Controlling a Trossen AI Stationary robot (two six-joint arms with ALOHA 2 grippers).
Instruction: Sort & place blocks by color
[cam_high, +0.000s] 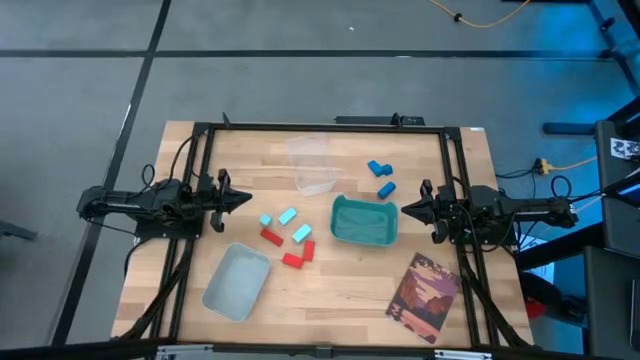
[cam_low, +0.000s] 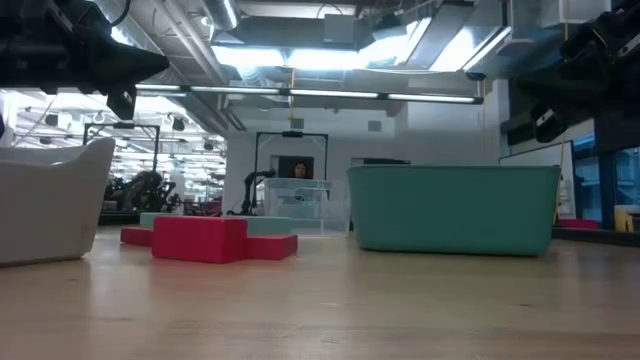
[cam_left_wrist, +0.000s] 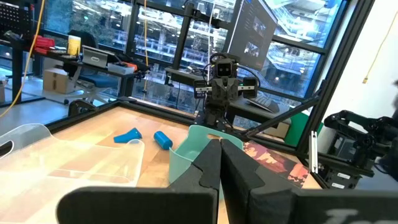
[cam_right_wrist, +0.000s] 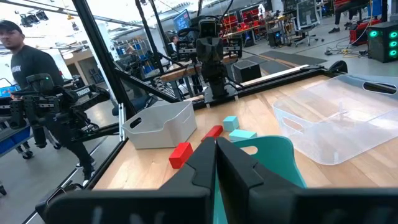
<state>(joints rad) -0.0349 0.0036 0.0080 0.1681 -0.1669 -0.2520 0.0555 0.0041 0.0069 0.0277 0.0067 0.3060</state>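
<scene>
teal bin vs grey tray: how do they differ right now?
Colour: the teal bin is teal, the grey tray pale grey.
Place: the teal bin sits on the right end effector's side of the table, the grey tray nearer the left arm's side and the front edge.
Pose: the grey tray lies more skewed to the table edges than the teal bin.
Both look empty; no blocks in either.
</scene>
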